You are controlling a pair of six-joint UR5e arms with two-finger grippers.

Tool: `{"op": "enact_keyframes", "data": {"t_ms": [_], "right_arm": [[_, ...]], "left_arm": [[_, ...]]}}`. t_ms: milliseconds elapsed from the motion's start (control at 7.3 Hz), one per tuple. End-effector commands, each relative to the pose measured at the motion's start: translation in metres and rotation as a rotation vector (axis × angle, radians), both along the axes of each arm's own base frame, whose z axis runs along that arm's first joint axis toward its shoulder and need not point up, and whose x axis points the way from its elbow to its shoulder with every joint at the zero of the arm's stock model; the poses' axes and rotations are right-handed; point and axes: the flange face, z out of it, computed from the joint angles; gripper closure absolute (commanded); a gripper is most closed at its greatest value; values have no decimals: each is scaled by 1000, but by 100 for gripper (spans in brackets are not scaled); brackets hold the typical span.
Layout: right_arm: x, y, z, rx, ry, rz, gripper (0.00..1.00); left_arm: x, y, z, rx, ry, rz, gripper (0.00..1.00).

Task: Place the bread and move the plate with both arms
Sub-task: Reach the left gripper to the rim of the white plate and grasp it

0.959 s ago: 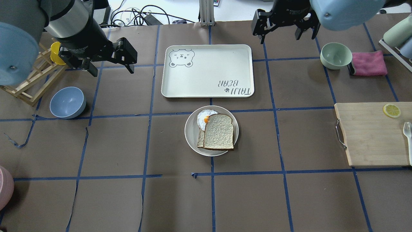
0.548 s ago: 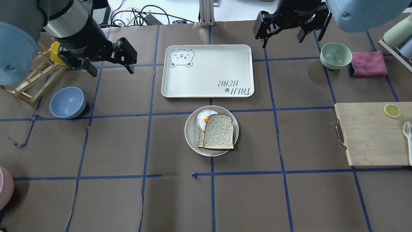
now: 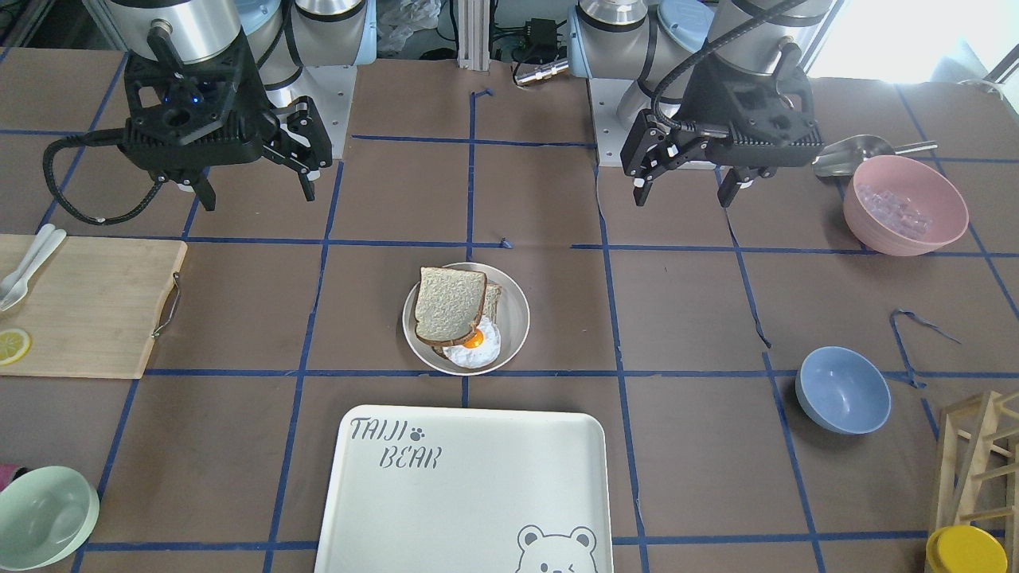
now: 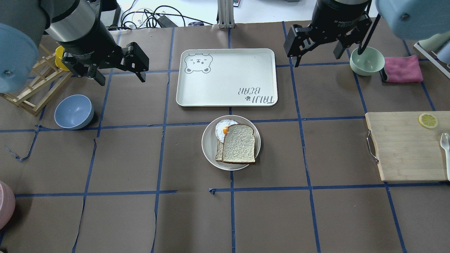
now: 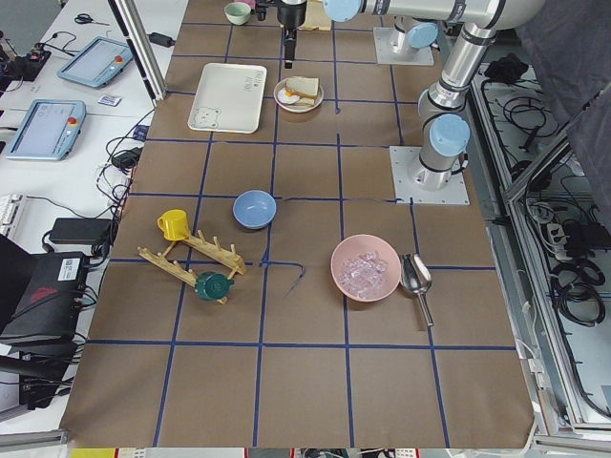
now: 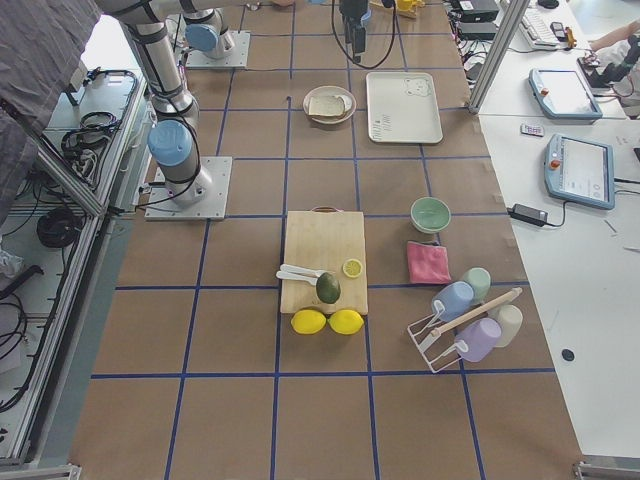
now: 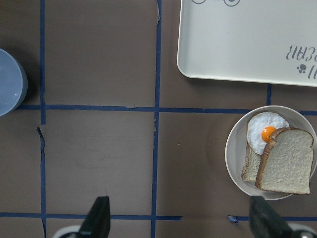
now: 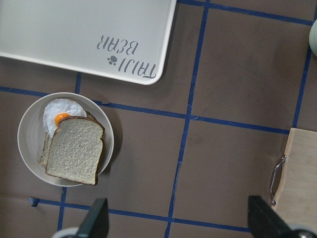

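The bread [image 4: 239, 143], a pale slice with a dark crust, lies on the round cream plate [image 4: 207, 144] at the table's middle. It leans over a smaller slice and partly covers a fried egg [image 4: 221, 128]. My left gripper [image 4: 121, 75] is open and empty, high above the table to the plate's far left. My right gripper [image 4: 318, 58] is open and empty, high to the plate's far right. The left wrist view shows the bread [image 7: 287, 161] on the plate [image 7: 235, 153]. The right wrist view also shows the bread [image 8: 74, 156] and plate [image 8: 27, 144].
The white "TAIJI BEAR" tray [image 4: 226, 77] lies just beyond the plate. A blue bowl [image 4: 74, 111] and wooden rack [image 4: 35, 88] stand at the left. A green bowl [image 4: 366, 60], pink cloth [image 4: 402, 68] and cutting board [image 4: 404, 147] are at the right.
My right gripper has moved right and a little nearer in the overhead view, close to the green bowl. The left gripper, bread and plate have barely moved.
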Motion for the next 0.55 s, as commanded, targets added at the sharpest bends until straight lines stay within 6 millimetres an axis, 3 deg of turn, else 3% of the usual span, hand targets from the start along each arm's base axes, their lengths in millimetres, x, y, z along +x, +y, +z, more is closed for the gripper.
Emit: {"op": "enact_keyframes", "data": {"t_ms": [0,137,411], "right_arm": [[-1,1,-1,-8,-1,-5,0],[-1,1,-1,-11,-3,-7,0],[0,0,0,-17,-7,-7,0]], "left_arm": [[0,1,0,5,1,1,0],[0,1,0,4,1,1,0],[-1,-11,-25,44,11,4,0]]}}
